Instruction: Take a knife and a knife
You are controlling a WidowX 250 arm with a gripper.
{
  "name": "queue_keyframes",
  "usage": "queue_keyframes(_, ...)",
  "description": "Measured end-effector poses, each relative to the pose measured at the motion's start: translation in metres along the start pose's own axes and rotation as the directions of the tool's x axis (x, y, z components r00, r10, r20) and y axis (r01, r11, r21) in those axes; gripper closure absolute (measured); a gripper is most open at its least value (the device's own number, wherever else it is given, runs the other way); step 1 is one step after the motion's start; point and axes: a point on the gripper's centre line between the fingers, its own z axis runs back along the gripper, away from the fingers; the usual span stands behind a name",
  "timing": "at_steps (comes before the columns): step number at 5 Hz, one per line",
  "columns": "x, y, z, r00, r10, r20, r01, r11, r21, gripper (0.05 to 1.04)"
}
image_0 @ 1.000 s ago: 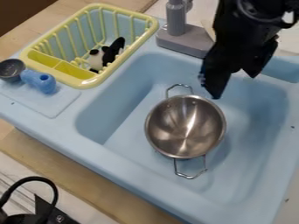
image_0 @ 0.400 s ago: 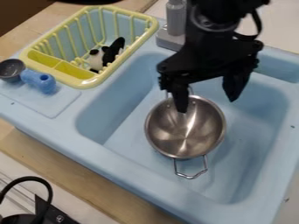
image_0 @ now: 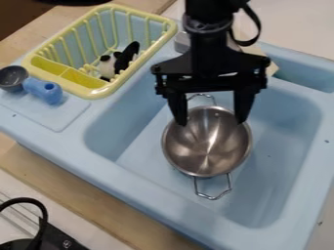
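Hanging with a released hand (image_0: 211, 123) and well-spread fingers over a two-handled metal pot (image_0: 207, 151) set upright in the light-blue sink (image_0: 277, 161). In the yellow dish rack (image_0: 101, 93) at view left: a black-and-white toy (image_0: 106, 66). Near the rack: a blue plastic piece (image_0: 44, 90).

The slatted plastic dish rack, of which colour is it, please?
The slatted plastic dish rack is pale yellow; this shows best in the camera view.
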Motion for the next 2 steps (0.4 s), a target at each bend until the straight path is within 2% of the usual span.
queue_keyframes(1,0.0006,0.0066,0.0017,0.992,-0.126,-0.003,0.126,0.992,0.013,0.092)
queue_keyframes(2,-0.0032,0.0148,0.0008,0.964,-0.266,-0.025,0.267,0.963,0.027,0.091)
